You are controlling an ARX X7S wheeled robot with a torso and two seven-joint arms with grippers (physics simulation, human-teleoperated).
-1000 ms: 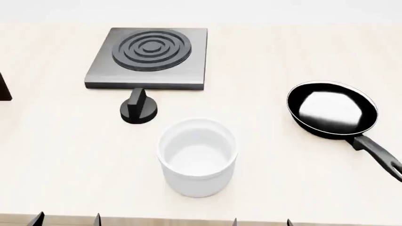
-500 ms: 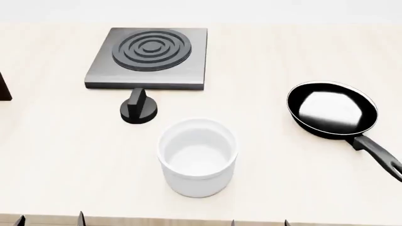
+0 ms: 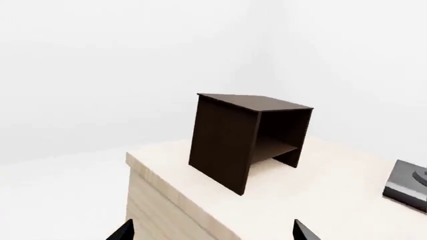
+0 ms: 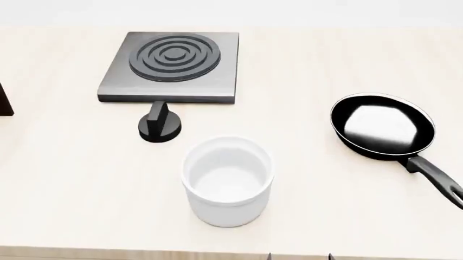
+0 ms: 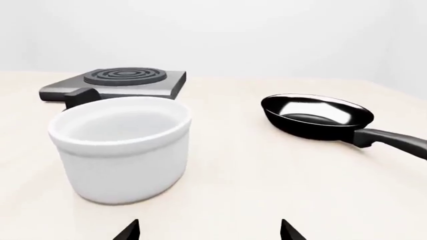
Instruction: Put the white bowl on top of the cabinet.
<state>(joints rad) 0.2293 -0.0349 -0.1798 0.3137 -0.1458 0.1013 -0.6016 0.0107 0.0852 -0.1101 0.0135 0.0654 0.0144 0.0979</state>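
The white bowl (image 4: 227, 181) stands upright and empty near the table's front edge; in the right wrist view the white bowl (image 5: 120, 147) lies ahead and to one side of my right gripper (image 5: 210, 234). That gripper is open with nothing between its fingertips, which just peek in at the head view's lower edge (image 4: 300, 257). The dark brown cabinet (image 3: 233, 135) stands at the table's left end, its flat top bare; only a sliver of the cabinet (image 4: 4, 100) shows in the head view. My left gripper (image 3: 213, 235) is open, short of the cabinet, by the table's front edge.
A grey stove plate (image 4: 170, 65) with black rings sits at the back, its black knob (image 4: 160, 123) just behind the bowl. A black frying pan (image 4: 383, 127) lies to the right, handle pointing towards the front right. The table edge (image 3: 153, 185) drops off beside the cabinet.
The left gripper's fingertips have slid leftward along the head view's lower edge and out of it. The bowl and the right gripper have not moved.
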